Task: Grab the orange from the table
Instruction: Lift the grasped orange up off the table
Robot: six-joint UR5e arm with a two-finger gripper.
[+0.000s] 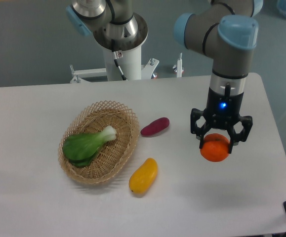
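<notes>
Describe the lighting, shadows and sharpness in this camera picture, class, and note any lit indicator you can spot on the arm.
In the fixed camera view, lighting is soft and even; the white table shows no harsh glare. Shadows are faint, with a pale smudge at the lower right edge of the basket. The orange and the pincer gripping it look reasonably sharp. A small blue light glows on the wrist above.

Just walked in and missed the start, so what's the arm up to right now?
The arm's gripper is shut on the orange and holds it over the right side of the white table; it looks lifted clear of the surface. The purple sweet potato and the yellow mango-like fruit lie on the table beside the wicker basket, which holds a green leafy vegetable.
</notes>
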